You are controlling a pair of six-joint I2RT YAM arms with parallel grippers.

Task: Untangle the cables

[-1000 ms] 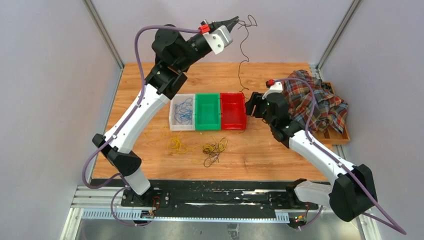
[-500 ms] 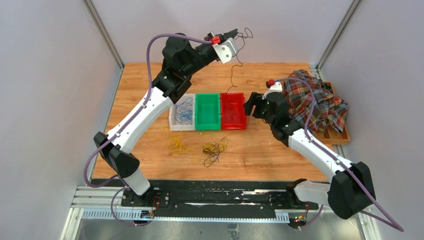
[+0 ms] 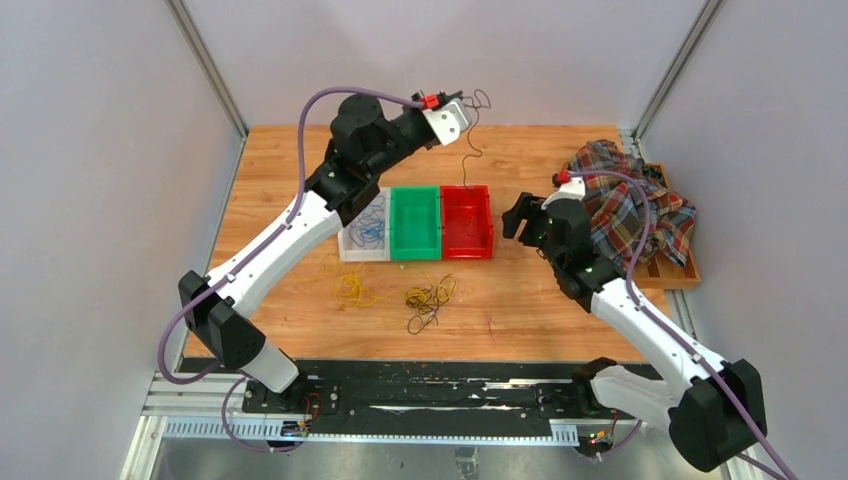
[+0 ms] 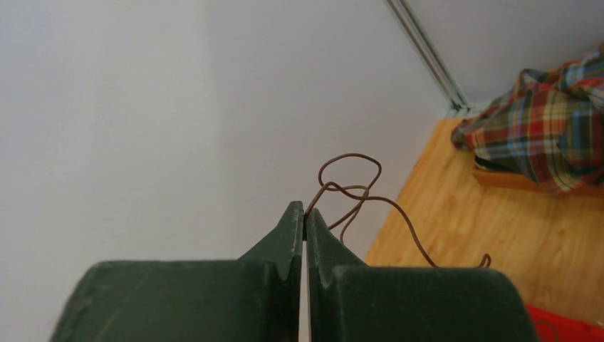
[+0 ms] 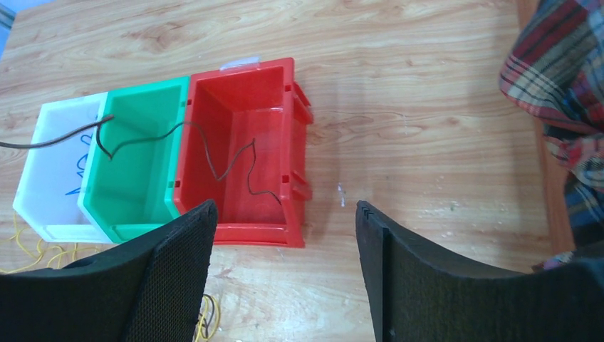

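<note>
The left gripper (image 4: 304, 215) pinches the thin dark-brown wire (image 4: 348, 154), which hangs beneath it over the red plastic bin (image 5: 246, 70); lowering slowly should coil it inside. The right gripper (image 5: 285, 214) gapes empty.

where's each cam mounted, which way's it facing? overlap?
Top external: above and behind the robot, looking down at the table; both arms show.
Left wrist: on the raised left gripper, facing the back wall; gripper shut on the brown cable.
Right wrist: above the table, looking down on the red bin; open right gripper frames it.
Shared: all three show the plaid cloth.
</note>
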